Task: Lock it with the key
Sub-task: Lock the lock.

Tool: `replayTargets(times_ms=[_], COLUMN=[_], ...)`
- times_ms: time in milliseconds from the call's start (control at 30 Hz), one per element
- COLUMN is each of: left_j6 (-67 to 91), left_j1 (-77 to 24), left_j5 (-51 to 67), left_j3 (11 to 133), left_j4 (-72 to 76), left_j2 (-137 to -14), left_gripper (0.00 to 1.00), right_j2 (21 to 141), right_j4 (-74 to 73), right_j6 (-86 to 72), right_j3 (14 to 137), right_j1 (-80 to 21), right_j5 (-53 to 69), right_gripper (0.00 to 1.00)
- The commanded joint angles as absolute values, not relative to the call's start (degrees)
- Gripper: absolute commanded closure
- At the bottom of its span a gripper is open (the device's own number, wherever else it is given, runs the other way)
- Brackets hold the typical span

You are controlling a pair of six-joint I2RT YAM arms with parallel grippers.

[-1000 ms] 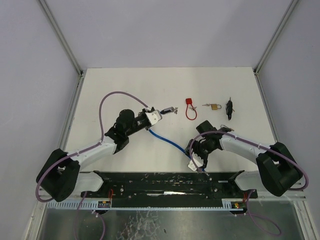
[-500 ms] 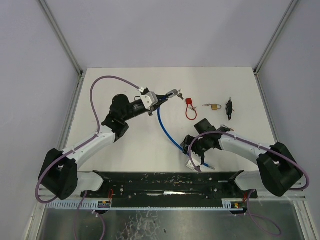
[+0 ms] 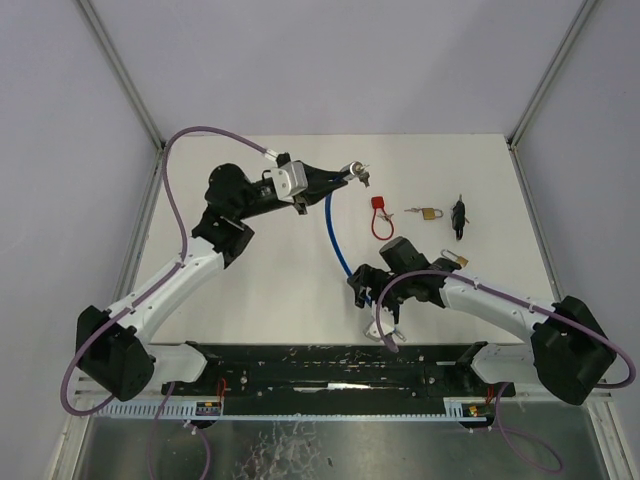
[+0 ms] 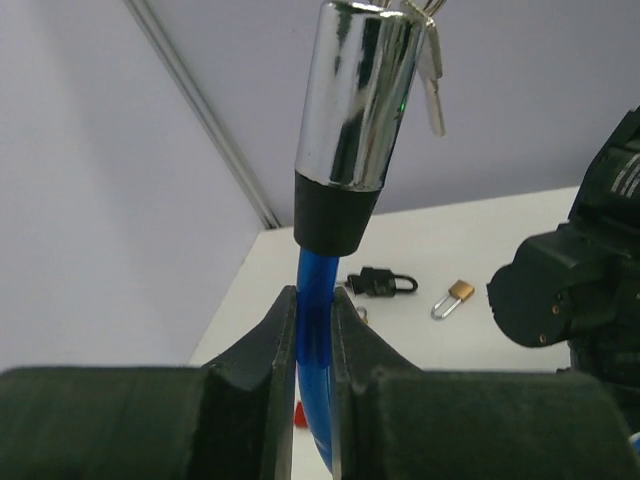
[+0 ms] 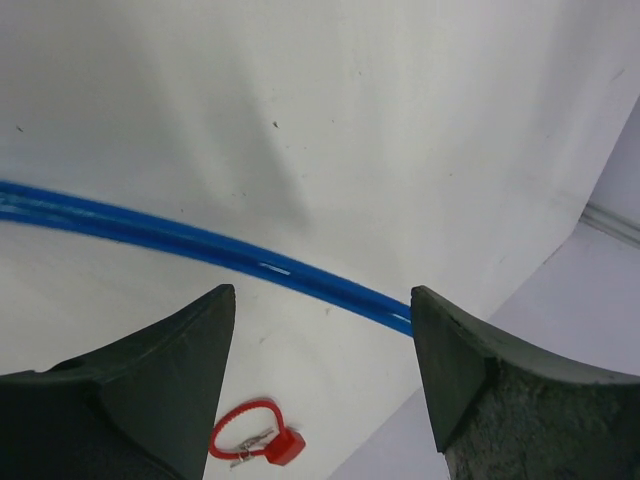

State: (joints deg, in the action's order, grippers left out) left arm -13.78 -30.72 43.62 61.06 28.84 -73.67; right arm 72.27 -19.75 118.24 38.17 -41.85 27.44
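My left gripper (image 3: 338, 179) is shut on a blue cable lock (image 3: 331, 226), just below its chrome cylinder head (image 3: 354, 171), and holds it raised above the table. In the left wrist view the fingers (image 4: 281, 330) pinch the blue cable (image 4: 312, 300). The chrome head (image 4: 362, 95) stands upright with keys (image 4: 432, 85) hanging at its top. My right gripper (image 3: 363, 284) is open near the cable's lower part. In the right wrist view (image 5: 322, 300) the cable (image 5: 200, 243) runs across beyond the open fingers, apart from them.
A red cable padlock (image 3: 379, 215) lies on the white table (image 3: 250, 270) and also shows in the right wrist view (image 5: 255, 445). A brass padlock (image 3: 430, 213) with a key, a black padlock (image 3: 459, 216) and a small brass padlock (image 3: 452, 258) lie at the right.
My left arm has raised the cable head and carried it farther back and right. My right gripper has shifted left along the cable.
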Motion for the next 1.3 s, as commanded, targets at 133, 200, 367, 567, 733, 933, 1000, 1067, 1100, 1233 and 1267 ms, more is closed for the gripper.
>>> replayTargets(times_ms=[133, 200, 367, 567, 733, 933, 1000, 1067, 1100, 1233, 1267], left_j6=[-8.05, -6.07, -3.61, -3.42, -3.33, -0.52, -0.23, 0.13, 0.29, -0.42, -0.7], left_j1=[-30.95, -31.04, -31.66, -32.68, -32.8, -33.08, -33.26, -33.31, -33.39, -33.31, -33.31], left_j5=[47.54, 48.31, 49.64, 49.24, 48.38, 48.6, 48.21, 48.1, 48.2, 48.21, 48.13], left_j3=[71.78, 73.68, 76.88, 78.86, 80.15, 83.21, 84.16, 84.93, 85.36, 85.44, 85.43], left_j4=[28.11, 28.88, 29.09, 28.37, 27.94, 29.74, 29.85, 30.15, 30.0, 29.2, 28.92], left_j2=[-74.75, -75.66, -77.14, -78.13, -79.43, -82.38, -83.2, -83.99, -84.33, -84.25, -84.03], left_gripper=[1.0, 1.0, 1.0, 1.0, 1.0, 1.0, 1.0, 1.0, 1.0, 1.0, 1.0], right_j2=[71.99, 71.74, 70.75, 67.85, 65.66, 69.21, 71.11, 73.11, 74.07, 76.13, 76.24], right_j4=[-19.36, -18.05, -15.2, -15.79, -22.36, -15.72, -11.28, -7.34, -5.08, 3.55, 4.57], right_j6=[132.09, 132.63, 132.79, 128.92, 129.18, 130.56, 130.98, 132.02, 132.31, 131.46, 131.23], right_j3=[41.95, 41.03, 39.36, 38.94, 40.43, 37.49, 35.81, 34.25, 33.44, 30.85, 30.58], right_j1=[-44.05, -44.4, -45.46, -46.59, -46.93, -47.83, -49.03, -50.47, -51.06, -51.41, -51.41], right_j5=[20.29, 20.04, 20.8, 26.82, 29.77, 24.56, 22.93, 20.72, 19.42, 16.76, 16.6], right_gripper=[0.24, 0.23, 0.23, 0.23, 0.23, 0.22, 0.22, 0.21, 0.21, 0.25, 0.3])
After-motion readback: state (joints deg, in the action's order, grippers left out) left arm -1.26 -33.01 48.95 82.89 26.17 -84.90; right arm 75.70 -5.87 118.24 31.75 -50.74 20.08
